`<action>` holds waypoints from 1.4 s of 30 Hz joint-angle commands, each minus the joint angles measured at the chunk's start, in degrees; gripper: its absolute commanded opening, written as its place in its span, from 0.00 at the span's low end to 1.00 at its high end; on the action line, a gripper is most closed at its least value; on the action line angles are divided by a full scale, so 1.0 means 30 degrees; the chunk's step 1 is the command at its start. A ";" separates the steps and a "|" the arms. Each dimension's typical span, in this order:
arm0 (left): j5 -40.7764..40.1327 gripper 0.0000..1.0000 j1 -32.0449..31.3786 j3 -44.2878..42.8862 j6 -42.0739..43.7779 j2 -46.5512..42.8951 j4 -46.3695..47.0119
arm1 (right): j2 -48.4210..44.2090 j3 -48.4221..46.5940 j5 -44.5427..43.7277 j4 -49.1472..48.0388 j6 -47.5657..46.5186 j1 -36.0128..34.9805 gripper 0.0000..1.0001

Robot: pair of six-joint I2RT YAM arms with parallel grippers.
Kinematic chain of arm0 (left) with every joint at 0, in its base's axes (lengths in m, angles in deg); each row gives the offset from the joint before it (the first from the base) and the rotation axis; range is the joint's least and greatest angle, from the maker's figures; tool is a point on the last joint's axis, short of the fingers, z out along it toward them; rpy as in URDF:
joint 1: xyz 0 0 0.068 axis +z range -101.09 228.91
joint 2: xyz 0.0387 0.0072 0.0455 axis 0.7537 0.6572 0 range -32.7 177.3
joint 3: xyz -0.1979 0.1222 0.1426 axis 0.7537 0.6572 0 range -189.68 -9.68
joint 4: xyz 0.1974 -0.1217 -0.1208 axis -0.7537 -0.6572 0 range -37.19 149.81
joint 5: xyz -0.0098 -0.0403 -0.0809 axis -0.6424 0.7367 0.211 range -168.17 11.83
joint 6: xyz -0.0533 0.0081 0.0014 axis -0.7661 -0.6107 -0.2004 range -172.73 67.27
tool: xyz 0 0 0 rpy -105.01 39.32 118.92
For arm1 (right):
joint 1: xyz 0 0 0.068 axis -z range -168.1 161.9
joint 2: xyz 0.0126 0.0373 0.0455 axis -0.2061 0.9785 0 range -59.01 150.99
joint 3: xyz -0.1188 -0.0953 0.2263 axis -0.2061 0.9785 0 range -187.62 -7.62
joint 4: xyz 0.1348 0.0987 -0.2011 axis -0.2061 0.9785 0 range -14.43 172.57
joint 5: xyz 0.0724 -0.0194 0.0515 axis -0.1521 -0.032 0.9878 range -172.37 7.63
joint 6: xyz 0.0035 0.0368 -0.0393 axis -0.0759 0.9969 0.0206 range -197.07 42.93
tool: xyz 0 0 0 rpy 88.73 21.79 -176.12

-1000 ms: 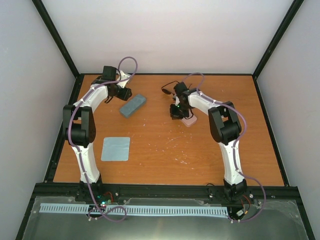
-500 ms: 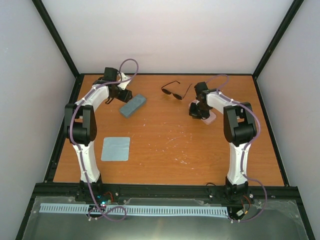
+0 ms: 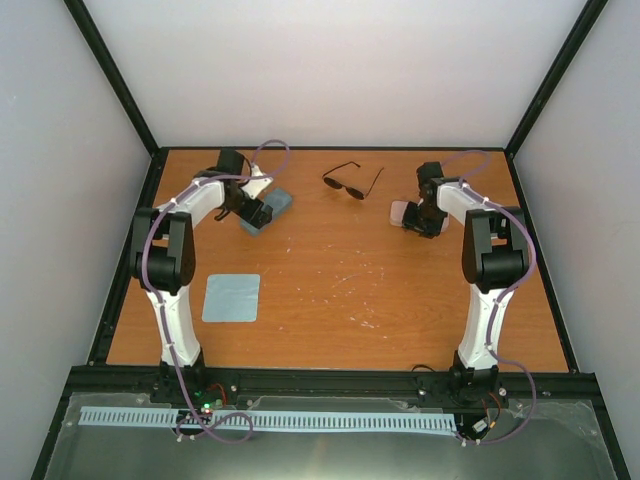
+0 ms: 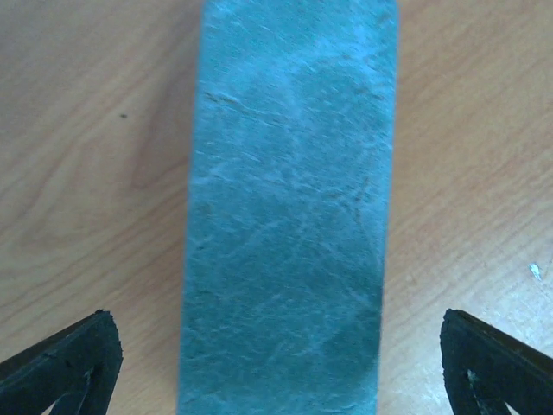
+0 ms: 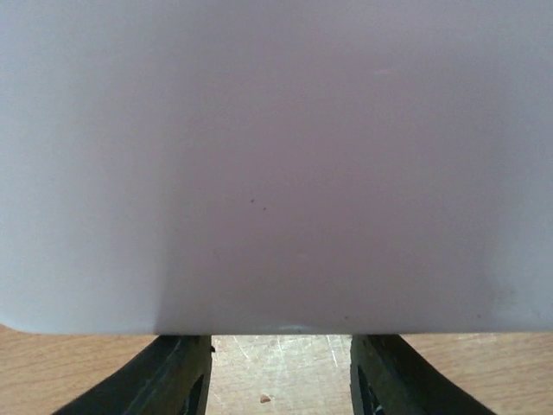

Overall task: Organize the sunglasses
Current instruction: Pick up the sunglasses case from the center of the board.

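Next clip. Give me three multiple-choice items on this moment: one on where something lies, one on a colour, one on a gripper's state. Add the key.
1. Where do the black sunglasses lie?
A. At the table's near edge
B. On the bare table, toward its far edge
C. Hanging off the table's left side

2. What colour is the case under the left gripper?
A. Blue-grey
B. Pink
C. Yellow

3. How does the left gripper stand?
A. Shut on the case
B. Shut on nothing
C. Open, one finger on either side of the case

Key:
1 B: the overhead view shows them on wood in the far part of the table.
2 A: the left wrist view shows a blue-grey surface.
3 C: its fingers stand wide, with wood showing between each and the case.
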 commanded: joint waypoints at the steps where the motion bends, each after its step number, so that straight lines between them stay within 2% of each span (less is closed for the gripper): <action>1: -0.0631 0.99 -0.0666 0.0260 0.0906 -0.0733 -0.0099 | -0.0250 0.0106 -0.0411 0.0209 -0.0185 0.0028 0.45; 7: -0.1033 1.00 -0.1199 0.0401 0.0938 -0.0098 0.0013 | -0.0429 0.0205 0.0001 0.0036 -0.0174 0.0028 0.45; 16: -0.3020 1.00 -0.1153 0.1658 0.1234 -0.0080 0.2344 | -0.0945 0.0227 0.0219 -0.0095 -0.0292 0.0028 0.46; 21: -0.2838 0.99 -0.1004 0.1480 0.1129 0.0257 0.2474 | -0.1018 0.0214 0.0566 -0.0219 -0.0230 0.0028 0.46; 32: -0.0663 0.95 -0.0310 0.0878 0.0922 0.2224 0.0817 | -0.1252 0.0331 0.1233 -0.0288 -0.0409 0.0015 0.46; 34: 0.0045 0.89 -0.0150 0.0748 0.0845 0.2332 0.0397 | -0.1426 0.0388 0.1373 -0.0348 -0.0490 -0.0001 0.46; 35: 0.0545 0.79 -0.0076 0.0607 0.0824 0.2345 0.0109 | -0.1503 0.0443 0.1501 -0.0414 -0.0531 -0.0001 0.46; 37: 0.1548 0.43 0.0085 0.0246 0.0646 0.2253 -0.0500 | -0.1789 0.0514 0.1742 -0.0567 -0.0676 -0.0001 0.46; 38: 0.2311 0.35 0.0158 -0.0045 0.0638 0.2148 -0.0911 | -0.1948 0.0572 0.1939 -0.0683 -0.0785 -0.0001 0.46; 42: 0.6509 0.30 0.0260 -0.1710 0.0871 0.1599 -0.3039 | -0.3068 0.0854 0.2954 -0.1332 -0.1166 -0.0027 0.46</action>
